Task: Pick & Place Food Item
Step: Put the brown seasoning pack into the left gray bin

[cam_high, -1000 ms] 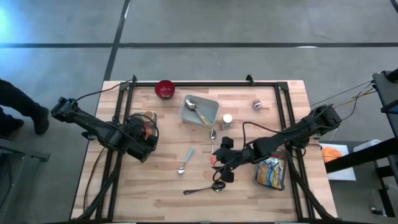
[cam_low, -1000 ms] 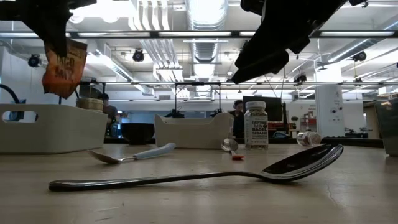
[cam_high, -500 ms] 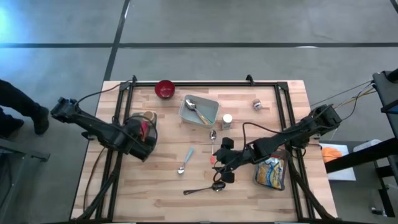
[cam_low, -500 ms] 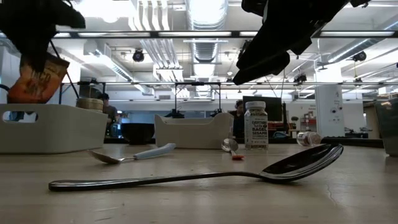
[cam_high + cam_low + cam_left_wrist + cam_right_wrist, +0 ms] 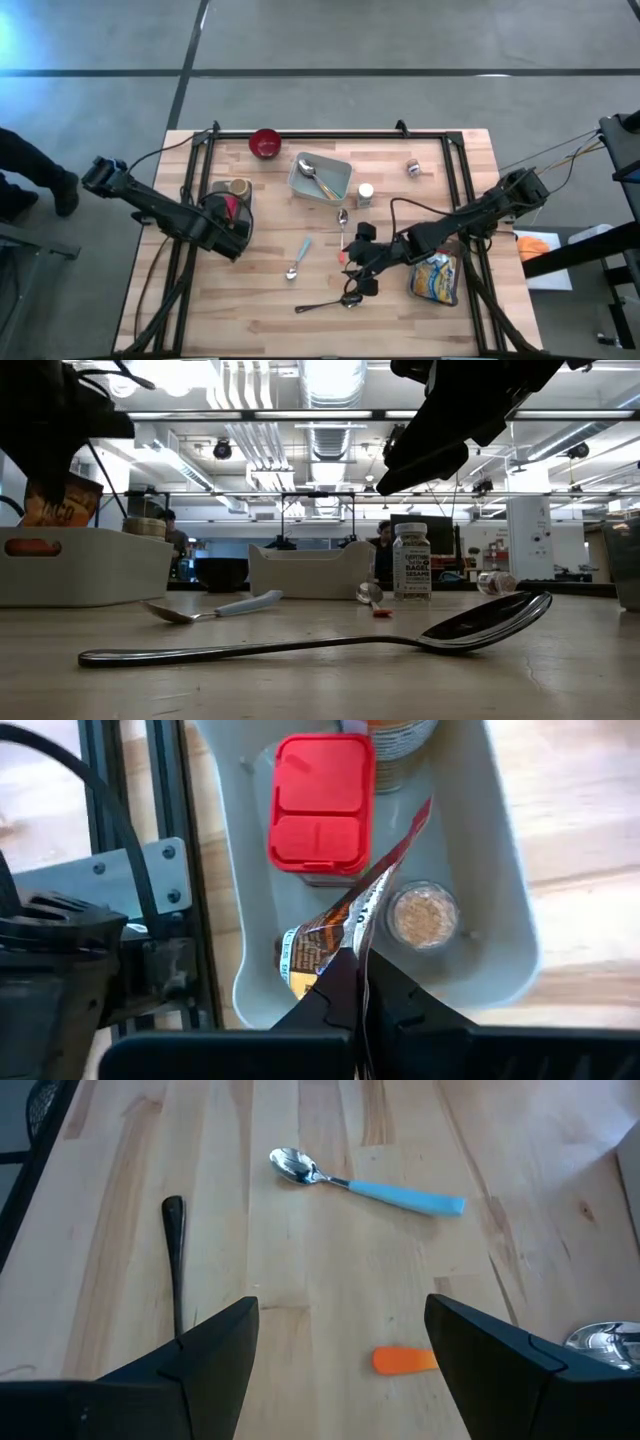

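Lowered since a second ago, the left end effector (image 5: 362,982) now holds the orange snack packet (image 5: 345,935) down inside the grey bin (image 5: 500,890) at the left side of the tabletop (image 5: 400,310); in the low view the packet (image 5: 60,500) has dropped from well above the bin wall (image 5: 90,565) to just behind its rim. Its fingers are clenched on the packet's upper edge, and the packet hangs tilted between them.

Inside the bin, the left wrist view shows a container with a red lid (image 5: 322,805) and a small round jar with a clear top (image 5: 424,915) just beside the packet, plus the base of a can (image 5: 400,750) at the far end.

The right end effector (image 5: 352,270) hovers over the middle of the tabletop with its fingers spread apart and nothing between them. Under it, the right wrist view shows a blue-handled spoon (image 5: 370,1180), the handle of a dark spoon (image 5: 175,1260), and a small orange piece (image 5: 405,1360) lying well apart on the wood.

Farther out in the high view sit a second grey bin holding a spoon (image 5: 320,177), a small white-capped jar (image 5: 366,194), a red bowl (image 5: 265,143), and a yellow food bag (image 5: 437,277) near the right arm. A person's dark trouser leg shows at the left edge, off the tabletop.
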